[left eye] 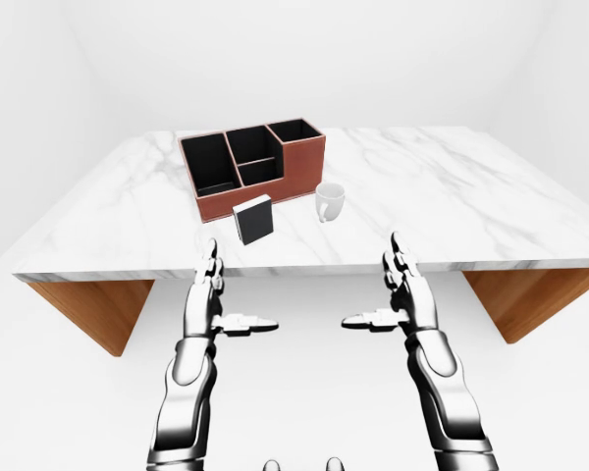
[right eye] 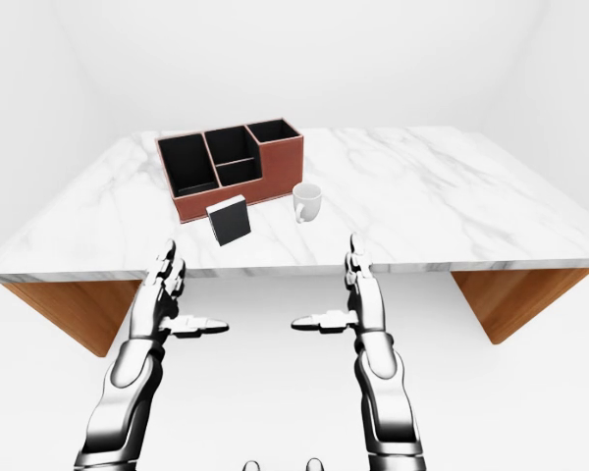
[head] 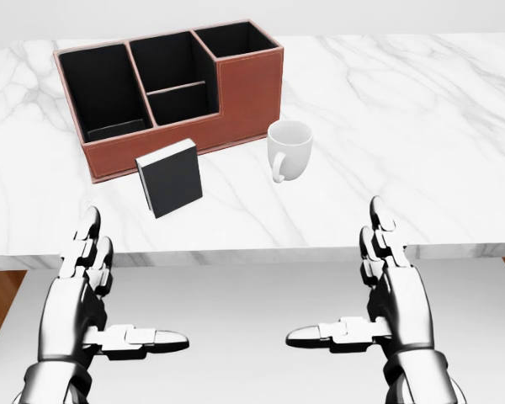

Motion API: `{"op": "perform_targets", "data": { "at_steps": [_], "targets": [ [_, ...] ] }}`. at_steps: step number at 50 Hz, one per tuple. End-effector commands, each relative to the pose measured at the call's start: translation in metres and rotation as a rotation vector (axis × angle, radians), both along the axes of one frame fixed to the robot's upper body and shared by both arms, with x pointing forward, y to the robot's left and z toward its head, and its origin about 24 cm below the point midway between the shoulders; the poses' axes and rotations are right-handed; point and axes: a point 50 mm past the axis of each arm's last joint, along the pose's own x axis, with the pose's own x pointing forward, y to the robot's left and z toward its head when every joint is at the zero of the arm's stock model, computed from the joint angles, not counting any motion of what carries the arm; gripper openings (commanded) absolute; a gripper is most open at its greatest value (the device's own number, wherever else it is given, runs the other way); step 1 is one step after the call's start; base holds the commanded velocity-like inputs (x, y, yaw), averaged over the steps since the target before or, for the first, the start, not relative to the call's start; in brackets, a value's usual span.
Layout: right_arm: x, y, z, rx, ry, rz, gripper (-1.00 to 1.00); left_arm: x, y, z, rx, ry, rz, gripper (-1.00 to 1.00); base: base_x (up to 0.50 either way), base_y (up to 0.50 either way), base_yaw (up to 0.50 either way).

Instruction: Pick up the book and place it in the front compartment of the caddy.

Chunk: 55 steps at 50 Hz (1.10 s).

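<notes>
A small black book [head: 170, 178] with white page edges stands upright on the marble table [head: 404, 126], just below the brown caddy [head: 172, 93] in the head view. The caddy has several black-lined compartments, and its low wall faces the book. My left hand [head: 109, 290] hangs open below the table's near edge at lower left, fingers up, thumb pointing right. At lower right my right hand [head: 362, 286] mirrors it, open and empty. Both hands are well short of the book.
A white mug [head: 288, 149] stands right of the book, close to the caddy's right end. The table's near edge [head: 252, 252] runs across above my hands. Wooden supports [left eye: 88, 309] show under both table ends.
</notes>
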Motion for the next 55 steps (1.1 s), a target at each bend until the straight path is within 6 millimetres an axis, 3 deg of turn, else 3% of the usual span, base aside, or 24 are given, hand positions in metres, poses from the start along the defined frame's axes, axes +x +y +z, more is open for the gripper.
{"op": "perform_targets", "data": {
  "at_steps": [1, 10, 21, 48, 55],
  "targets": [
    [-0.007, -0.001, 0.032, 0.007, -0.139, 0.005, 1.0, -0.004, 0.003, 0.028, 0.011, -0.12, 0.004, 1.0, 0.0, 0.0, 0.0],
    [-0.013, -0.002, 0.054, 0.0, -0.234, 0.002, 1.0, -0.011, 0.005, 0.056, 0.025, -0.242, 0.002, 1.0, 0.0, 0.0, 0.0],
    [-0.02, -0.002, 0.068, 0.025, -0.301, 0.024, 1.0, -0.015, 0.007, 0.074, 0.037, -0.318, -0.001, 1.0, 0.0, 0.02, 0.0],
    [-0.022, -0.002, 0.073, 0.033, -0.323, 0.027, 1.0, -0.016, 0.007, 0.077, 0.043, -0.335, -0.004, 1.0, 0.0, 0.5, 0.0],
    [-0.022, 0.001, 0.076, -0.011, -0.334, 0.02, 1.0, -0.016, 0.007, 0.077, 0.042, -0.331, -0.006, 1.0, 0.0, 0.04, 0.0]
  ]
}}
